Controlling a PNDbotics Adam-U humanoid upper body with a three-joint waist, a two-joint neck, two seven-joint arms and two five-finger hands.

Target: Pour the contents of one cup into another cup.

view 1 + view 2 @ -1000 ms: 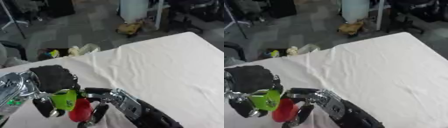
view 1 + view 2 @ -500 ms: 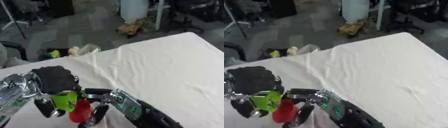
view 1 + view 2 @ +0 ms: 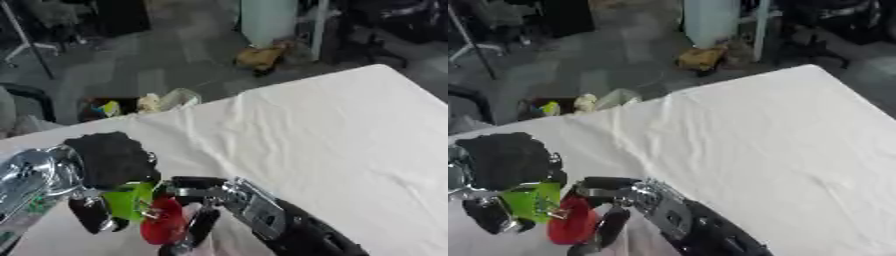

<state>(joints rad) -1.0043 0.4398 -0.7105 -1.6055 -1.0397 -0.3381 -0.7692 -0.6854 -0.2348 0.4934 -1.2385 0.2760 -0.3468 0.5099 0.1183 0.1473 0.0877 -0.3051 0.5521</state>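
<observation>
White cloth, creased in long folds, covers the table (image 3: pixel 332 135) that fills most of both views. Near the lower left corner the two robot hands meet over it. The left robot hand (image 3: pixel 112 167), black at the back and silver at the wrist, has its fingers curled round a green cup (image 3: pixel 128 201), which it holds above the cloth. Just beside it, touching or nearly so, is a red cup (image 3: pixel 163 225), gripped by the right robot hand (image 3: pixel 203 200), whose dark fingers wrap round the cup's sides. The right arm runs in from the lower edge, black with a silver joint. The red cup sits slightly lower than the green one; what either cup holds cannot be made out. Beyond the table's far edge lies a grey floor with scattered clutter.
</observation>
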